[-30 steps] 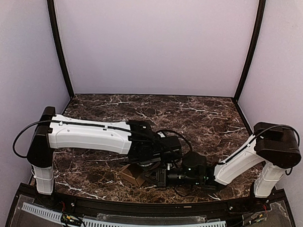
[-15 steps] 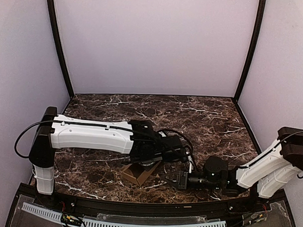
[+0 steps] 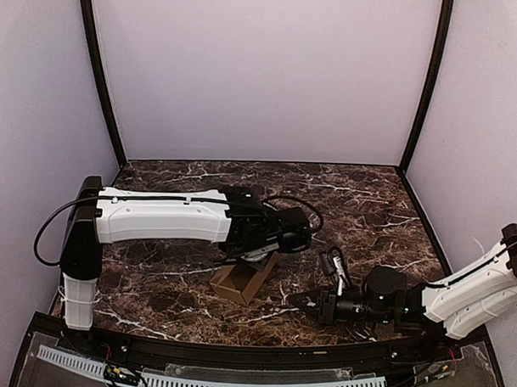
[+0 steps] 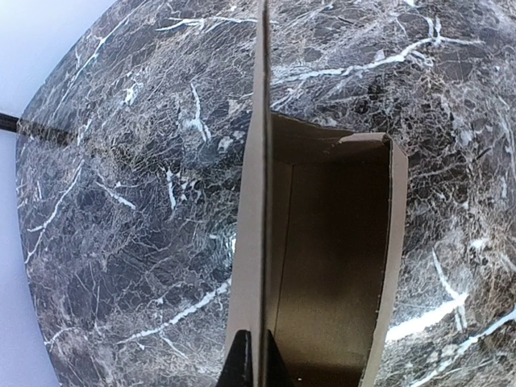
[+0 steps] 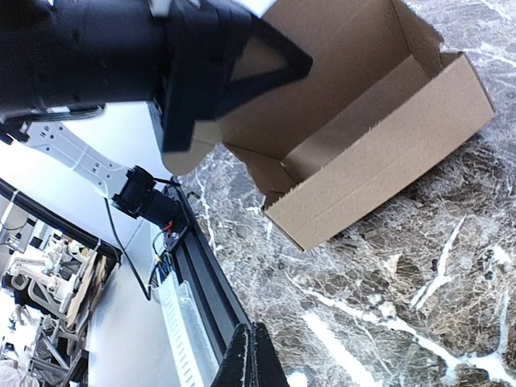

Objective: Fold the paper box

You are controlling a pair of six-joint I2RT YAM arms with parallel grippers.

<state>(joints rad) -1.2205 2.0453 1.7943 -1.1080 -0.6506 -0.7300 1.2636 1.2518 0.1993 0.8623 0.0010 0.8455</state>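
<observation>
Status: partly complete. The paper box (image 3: pixel 241 284) is already raised into an oblong carton with its side walls standing, and it appears to rest on the marble-patterned tabletop (image 3: pixel 352 197) near the front edge, slightly left of centre, directly beneath the wrist of the left arm. Its top is open: the left wrist view looks straight down into the bare brown interior. One tall panel, probably the lid flap, rises upright from one long wall. The left tool (image 4: pixel 254 364) is clamped on the upper edge of this panel, with the thin cardboard pinched between its two fingertips. The right tool (image 5: pixel 251 359) lies low over the tabletop, well apart from the box on its right. Its fingertips are drawn together with nothing between them. In the right wrist view a short inner flap is visible at one end of the carton, turned inward. To be done, by estimate: fold the held panel down over the opening, then tuck its edge and any end flaps so that the carton stays closed. Markings: none. The cardboard is plain tan on every visible face, inside and out, and no brand, label or legible writing appears on the box, the arms or the enclosure walls.
</observation>
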